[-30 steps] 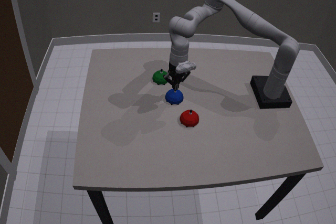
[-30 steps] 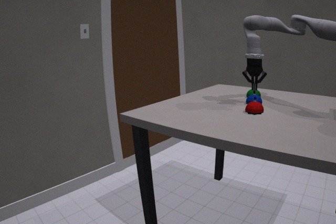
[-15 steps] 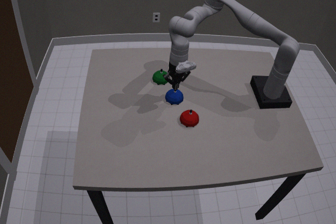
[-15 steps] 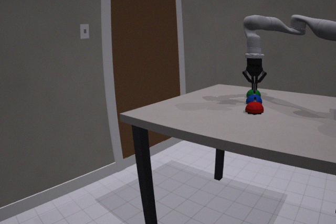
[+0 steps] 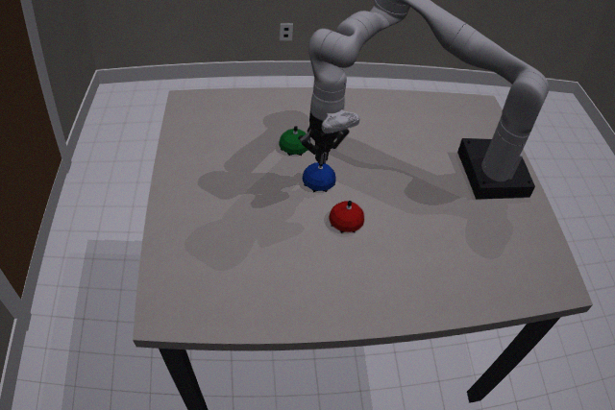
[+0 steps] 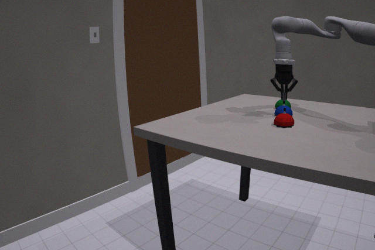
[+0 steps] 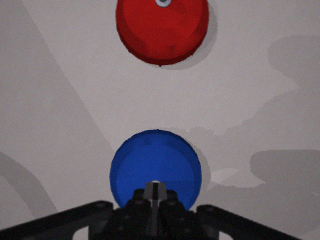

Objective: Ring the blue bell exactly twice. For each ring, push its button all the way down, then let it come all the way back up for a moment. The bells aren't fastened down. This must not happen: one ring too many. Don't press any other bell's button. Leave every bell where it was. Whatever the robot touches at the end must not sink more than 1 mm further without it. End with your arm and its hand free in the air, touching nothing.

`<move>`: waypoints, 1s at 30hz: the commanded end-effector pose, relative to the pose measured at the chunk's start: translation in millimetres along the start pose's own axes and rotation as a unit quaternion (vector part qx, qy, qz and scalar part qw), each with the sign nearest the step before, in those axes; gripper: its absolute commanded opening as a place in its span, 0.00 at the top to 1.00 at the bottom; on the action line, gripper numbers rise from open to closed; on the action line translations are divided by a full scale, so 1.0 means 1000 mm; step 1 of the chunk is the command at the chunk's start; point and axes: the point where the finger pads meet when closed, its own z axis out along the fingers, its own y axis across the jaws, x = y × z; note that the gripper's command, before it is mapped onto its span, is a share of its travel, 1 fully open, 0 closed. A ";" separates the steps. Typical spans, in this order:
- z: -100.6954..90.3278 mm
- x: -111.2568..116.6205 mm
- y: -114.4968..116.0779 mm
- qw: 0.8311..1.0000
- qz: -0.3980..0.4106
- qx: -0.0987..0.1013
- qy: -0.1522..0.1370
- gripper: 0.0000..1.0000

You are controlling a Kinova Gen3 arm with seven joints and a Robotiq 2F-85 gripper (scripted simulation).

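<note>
The blue bell (image 5: 318,177) sits in the middle of the table, between a green bell (image 5: 293,140) and a red bell (image 5: 346,215). My gripper (image 5: 321,162) is shut and empty. It points straight down with its fingertips right over the top centre of the blue bell, where they hide its button. In the wrist view the closed fingertips (image 7: 155,189) stand over the blue dome (image 7: 155,169), and the red bell (image 7: 162,29) lies beyond it. In the exterior view the gripper (image 6: 283,98) hangs above the three bells in a row, with the blue bell (image 6: 283,110) in the middle.
The arm's black base (image 5: 495,169) stands on the table at the right. The green and red bells each show a small black button on top. The green bell lies close to the gripper's left side.
</note>
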 end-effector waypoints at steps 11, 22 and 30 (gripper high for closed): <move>-0.003 0.001 0.000 1.000 0.000 0.000 0.000 1.00; -0.004 0.001 0.000 1.000 -0.001 0.000 0.000 1.00; -0.004 0.001 0.000 1.000 -0.001 0.000 0.000 1.00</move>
